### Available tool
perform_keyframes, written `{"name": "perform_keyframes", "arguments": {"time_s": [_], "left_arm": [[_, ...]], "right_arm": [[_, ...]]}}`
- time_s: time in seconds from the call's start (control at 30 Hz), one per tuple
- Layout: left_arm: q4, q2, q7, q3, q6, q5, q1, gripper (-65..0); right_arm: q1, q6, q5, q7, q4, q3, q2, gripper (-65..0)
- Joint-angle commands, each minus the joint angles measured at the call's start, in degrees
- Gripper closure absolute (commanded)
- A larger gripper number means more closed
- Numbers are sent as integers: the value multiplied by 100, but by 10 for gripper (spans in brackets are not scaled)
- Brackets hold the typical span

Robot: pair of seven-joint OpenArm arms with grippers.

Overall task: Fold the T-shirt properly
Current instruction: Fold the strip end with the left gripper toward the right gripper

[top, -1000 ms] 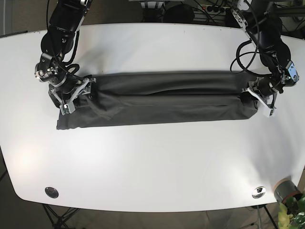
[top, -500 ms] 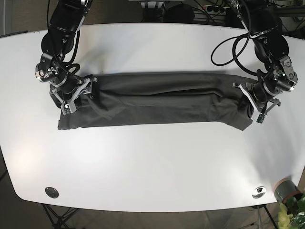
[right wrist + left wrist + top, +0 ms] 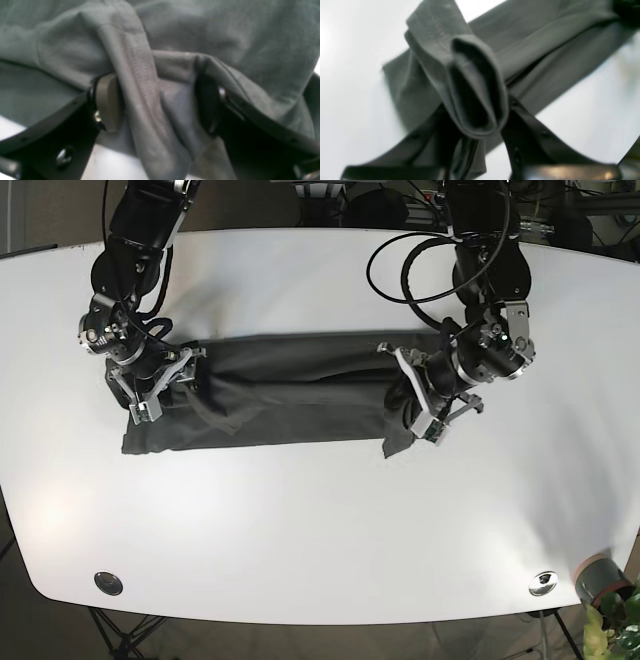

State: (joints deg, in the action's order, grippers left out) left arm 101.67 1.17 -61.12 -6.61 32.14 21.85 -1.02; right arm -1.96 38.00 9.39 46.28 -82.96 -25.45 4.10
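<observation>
The dark grey T-shirt (image 3: pixel 290 395) lies as a long folded strip across the white table (image 3: pixel 320 520). In the base view my left gripper (image 3: pixel 415 415) is shut on the strip's right end, lifted and drawn in over the cloth, with a corner hanging below it. The left wrist view shows that end as a rolled loop of T-shirt (image 3: pixel 475 82) pinched in the left gripper (image 3: pixel 477 107). My right gripper (image 3: pixel 150 390) is part open around the strip's left end. Up close, bunched T-shirt (image 3: pixel 200 32) fills the right gripper (image 3: pixel 157 105) between its pads (image 3: pixel 107 102).
Two round metal fittings (image 3: pixel 108 583) (image 3: pixel 543 583) sit near the table's front edge. A grey pot with a plant (image 3: pixel 600 580) stands just off the front right corner. Cables hang behind the far edge.
My left gripper has carried the shirt's right end well to the left over the strip, so the strip is now shorter. The right gripper has stayed at the left end.
</observation>
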Motion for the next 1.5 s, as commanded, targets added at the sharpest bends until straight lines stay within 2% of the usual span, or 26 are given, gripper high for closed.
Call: {"name": "perform_keyframes", "arguments": {"time_s": [0.0, 0.23, 0.47, 0.57, 0.63, 0.77, 0.8, 0.9, 0.93, 1.03, 1.17, 1.33, 1.47], "left_arm": [[-105, -183, 130, 182, -150, 97, -114, -22], [-800, -394, 139, 534, -722, 106, -501, -22], [-1011, -578, 147, 613, -792, 97, -624, -22], [-1090, -587, 314, 622, -801, 97, -703, -25], [-1116, -587, 411, 666, -801, 97, -764, -51], [-1230, -561, 438, 885, -942, 97, -817, -181], [-1230, -561, 446, 912, -1153, 97, -817, -218], [-1239, -578, 446, 964, -1654, 97, -843, -274], [-1248, -578, 446, 1114, -1891, 97, -887, -307], [-1187, -570, 446, 1641, -2190, 97, -984, -376], [-879, -578, 446, 2011, -2348, -132, -975, -386], [-290, -561, 446, 2582, -2190, -615, -958, -388], [27, -535, 455, 2274, -1961, -809, -791, -388]], "right_arm": [[-29, 29, -2, 123, -43, 0, 17, -430], [-37, 29, -2, 132, -43, 9, -10, -430], [-20, 29, -2, 132, -43, 9, -10, -430], [-20, 29, -2, 132, -43, 9, -10, -430], [-20, 29, -2, 132, -43, 9, -10, -430], [-20, 29, -2, 132, -34, 9, -10, -430], [-20, 29, -2, 132, -43, 9, -10, -430], [-20, 29, -2, 132, -43, 9, -10, -430], [-20, 29, -2, 132, -43, 9, -10, -430], [-29, 29, -2, 132, -43, 9, -10, -430], [-20, 29, -2, 141, -43, 9, -10, -430], [-29, 38, -2, 150, -51, 9, -10, -430], [-20, 38, 6, 150, -183, 0, -10, -430]]}}
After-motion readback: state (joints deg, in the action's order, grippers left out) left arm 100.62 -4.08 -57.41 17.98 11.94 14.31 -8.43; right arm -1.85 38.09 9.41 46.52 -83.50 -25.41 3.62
